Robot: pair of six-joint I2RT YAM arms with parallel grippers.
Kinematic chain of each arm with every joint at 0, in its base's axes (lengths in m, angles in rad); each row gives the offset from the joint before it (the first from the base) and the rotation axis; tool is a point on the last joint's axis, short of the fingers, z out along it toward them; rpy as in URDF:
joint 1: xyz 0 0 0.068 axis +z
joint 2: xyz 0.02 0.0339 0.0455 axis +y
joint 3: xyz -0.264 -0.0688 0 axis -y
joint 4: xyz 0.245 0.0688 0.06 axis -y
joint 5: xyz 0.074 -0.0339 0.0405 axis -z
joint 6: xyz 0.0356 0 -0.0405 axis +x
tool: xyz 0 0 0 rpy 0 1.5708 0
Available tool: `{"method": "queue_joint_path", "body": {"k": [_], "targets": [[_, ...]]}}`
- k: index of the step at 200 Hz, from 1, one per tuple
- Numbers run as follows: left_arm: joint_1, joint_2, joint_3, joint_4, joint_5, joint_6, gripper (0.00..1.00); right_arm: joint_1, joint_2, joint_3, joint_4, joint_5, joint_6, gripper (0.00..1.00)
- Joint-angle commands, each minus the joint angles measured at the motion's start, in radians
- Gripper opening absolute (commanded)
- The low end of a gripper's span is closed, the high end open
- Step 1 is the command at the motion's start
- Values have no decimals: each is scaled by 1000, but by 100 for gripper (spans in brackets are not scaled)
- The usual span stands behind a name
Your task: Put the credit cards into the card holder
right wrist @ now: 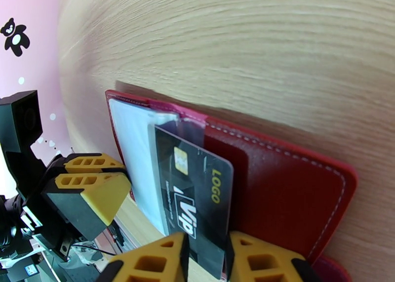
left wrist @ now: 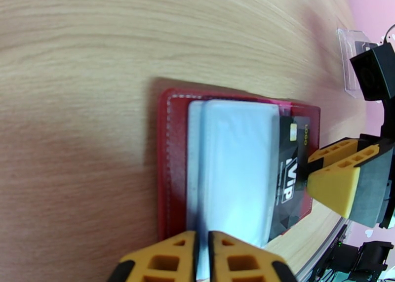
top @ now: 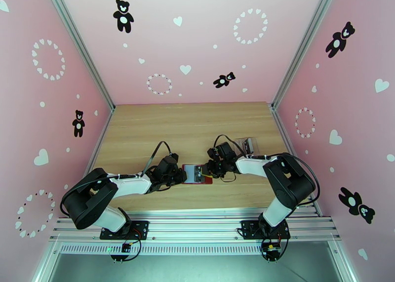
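Right fingers [right wrist: 148,263] astride black VIP card [right wrist: 197,199], partly inside red card holder [right wrist: 276,179]

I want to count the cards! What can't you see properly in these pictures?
More cards: in the left wrist view the pale pocket of the card holder covers part of the black card and anything beneath.
Whether the right pincer grips that card: the right wrist view's bottom edge cuts it off.
Inside the clear case: too small in the top view.
The pocket's near edge, left wrist view: hidden by the left pincer, shut on it.
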Motion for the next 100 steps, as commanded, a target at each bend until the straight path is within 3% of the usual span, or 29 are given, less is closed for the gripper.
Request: {"method": "queue_joint_path", "body": {"k": [1, 100], "targets": [[1, 22, -12, -72, -23, 2, 15, 13, -10, 31, -62, 39, -18, 28], [-6, 35, -6, -68, -24, 1, 15, 81, 37, 106, -87, 81, 4, 29]]}}
